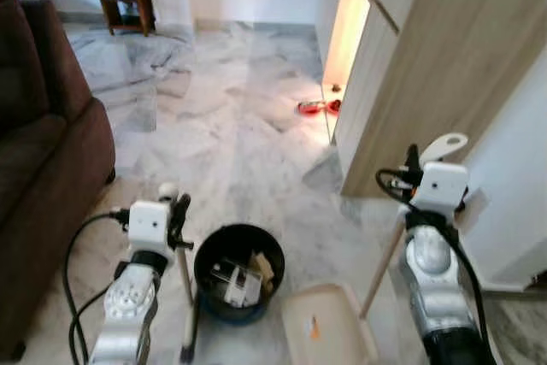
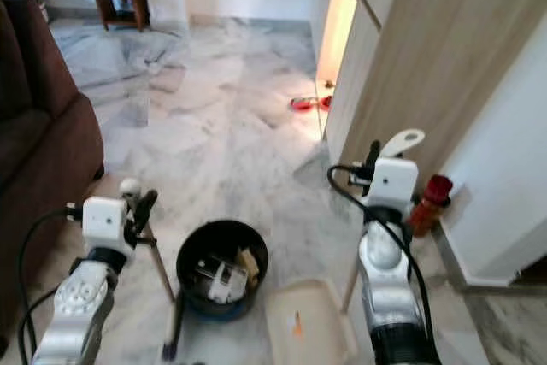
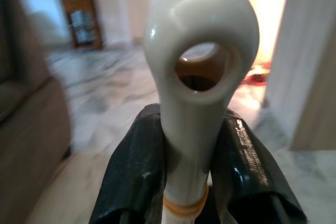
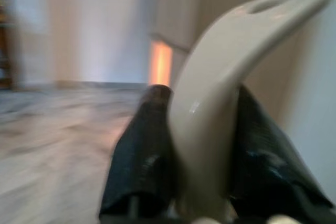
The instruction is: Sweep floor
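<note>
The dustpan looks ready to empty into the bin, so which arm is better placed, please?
Probably the right: the right gripper already holds the dustpan's handle, with the dustpan beside the bin.

**Shiny floor, smooth plastic, soft sofa**

The floor (image 1: 231, 134) is grey-white marble, smooth and shiny. The broom handle (image 3: 202, 77) is cream plastic, glossy and smooth. The dustpan handle (image 4: 226, 93) looks like the same smooth plastic. The black fingers (image 3: 136, 177) look a bit shiny. The sofa (image 1: 43, 143) is brown, soft, matt cloth. The cabinet (image 1: 427, 66) is pale wood. The bin (image 1: 239, 273) is black plastic.
</note>
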### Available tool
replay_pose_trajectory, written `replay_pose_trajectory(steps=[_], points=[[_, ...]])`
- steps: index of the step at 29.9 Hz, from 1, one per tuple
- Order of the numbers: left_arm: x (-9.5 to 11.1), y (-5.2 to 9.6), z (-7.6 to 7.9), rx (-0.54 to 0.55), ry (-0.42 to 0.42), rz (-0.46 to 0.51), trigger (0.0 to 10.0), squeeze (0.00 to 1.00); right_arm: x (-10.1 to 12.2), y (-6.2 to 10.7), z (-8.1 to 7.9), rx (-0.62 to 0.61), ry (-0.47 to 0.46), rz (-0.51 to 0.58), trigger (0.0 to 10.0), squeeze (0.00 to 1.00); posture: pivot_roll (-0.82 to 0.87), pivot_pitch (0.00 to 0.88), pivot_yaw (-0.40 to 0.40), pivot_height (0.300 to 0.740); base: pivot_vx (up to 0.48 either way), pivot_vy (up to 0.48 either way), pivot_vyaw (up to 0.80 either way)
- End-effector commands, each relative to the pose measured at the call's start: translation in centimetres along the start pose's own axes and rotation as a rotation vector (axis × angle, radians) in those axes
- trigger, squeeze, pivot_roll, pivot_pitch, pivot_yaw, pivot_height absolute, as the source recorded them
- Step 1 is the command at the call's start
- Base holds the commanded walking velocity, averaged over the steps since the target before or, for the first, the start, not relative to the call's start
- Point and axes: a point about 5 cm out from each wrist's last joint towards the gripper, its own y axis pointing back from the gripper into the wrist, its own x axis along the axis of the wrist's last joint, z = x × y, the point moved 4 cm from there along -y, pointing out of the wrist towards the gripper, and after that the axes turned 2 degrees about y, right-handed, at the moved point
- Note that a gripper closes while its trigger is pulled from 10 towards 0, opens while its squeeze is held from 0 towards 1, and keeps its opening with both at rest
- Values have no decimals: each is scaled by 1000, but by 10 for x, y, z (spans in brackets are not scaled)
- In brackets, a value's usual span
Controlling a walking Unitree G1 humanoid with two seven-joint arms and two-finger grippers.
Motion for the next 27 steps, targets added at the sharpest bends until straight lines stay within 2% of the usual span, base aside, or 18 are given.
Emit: replay_pose_trajectory(steps=[1,20,27], points=[[6,0,2,-9,0,25,10000,0,1,1,-2,3,-16,6,10000,0,-92,30,-34,740,-277,0,0],[7,-1,4,-12,10,29,10000,0,0,0,-3,11,-30,0,10000,0,-93,29,-38,740,-284,0,0],[7,-1,4,-2,6,28,10000,0,0,1,-5,27,-36,0,10000,0,-98,24,-40,740,0,0,0]])
